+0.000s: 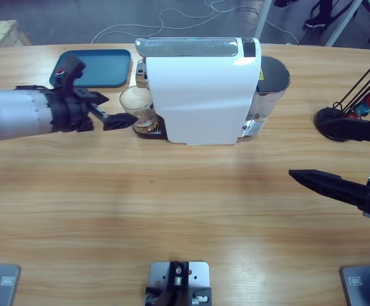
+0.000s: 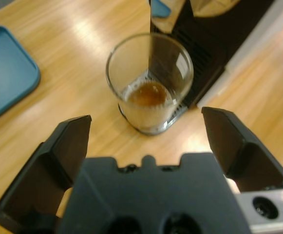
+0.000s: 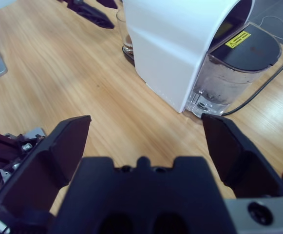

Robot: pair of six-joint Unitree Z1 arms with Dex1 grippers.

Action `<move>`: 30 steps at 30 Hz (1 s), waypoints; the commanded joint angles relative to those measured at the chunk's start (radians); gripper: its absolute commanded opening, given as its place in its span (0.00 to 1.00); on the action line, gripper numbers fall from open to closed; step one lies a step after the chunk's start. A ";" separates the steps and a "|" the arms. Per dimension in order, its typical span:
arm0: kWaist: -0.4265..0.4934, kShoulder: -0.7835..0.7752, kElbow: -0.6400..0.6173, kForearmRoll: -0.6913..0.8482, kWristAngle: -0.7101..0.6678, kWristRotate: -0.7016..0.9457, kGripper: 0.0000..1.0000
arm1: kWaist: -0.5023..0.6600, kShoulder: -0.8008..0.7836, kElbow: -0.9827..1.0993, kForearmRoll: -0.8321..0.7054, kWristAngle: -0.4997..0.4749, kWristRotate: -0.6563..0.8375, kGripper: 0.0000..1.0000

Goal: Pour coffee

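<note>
A small clear glass tumbler stands on the drip tray of the white coffee machine, under its spout. A shallow layer of brown coffee lies in its bottom. My left gripper comes in from the left. It is open, its jaws level with the glass and just short of it, touching nothing. My right gripper hovers open and empty over the table at the right, facing the machine. The glass shows partly behind the machine's front.
A blue tray lies behind the left arm. The machine's water tank is at its right end, with a cable running off behind. A black wire capsule rack stands at the far right edge.
</note>
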 commanded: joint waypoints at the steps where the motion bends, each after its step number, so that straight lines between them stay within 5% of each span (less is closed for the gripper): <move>1: -0.006 0.172 0.033 -0.203 -0.005 0.011 0.98 | 0.009 0.027 0.035 -0.015 0.013 -0.009 1.00; 8: -0.009 0.278 0.039 -0.382 -0.017 0.003 0.96 | 0.010 0.030 0.040 -0.029 0.012 -0.010 1.00; 12: -0.009 0.300 0.039 -0.398 -0.041 -0.007 0.66 | 0.010 0.030 0.041 -0.030 0.012 -0.010 1.00; 16: -0.009 0.304 0.058 -0.423 -0.057 -0.010 0.20 | 0.009 0.033 0.041 -0.030 0.009 -0.009 1.00; 22: -0.009 0.283 0.100 -0.469 -0.042 -0.019 0.19 | 0.009 0.039 0.041 -0.031 0.009 -0.010 1.00; 25: 0.014 0.197 0.166 -0.474 0.094 -0.039 0.20 | 0.010 0.041 0.041 -0.031 0.009 -0.009 1.00; 30: 0.234 -0.001 0.200 -0.407 0.142 -0.051 0.20 | 0.010 0.042 0.042 -0.039 0.009 -0.009 1.00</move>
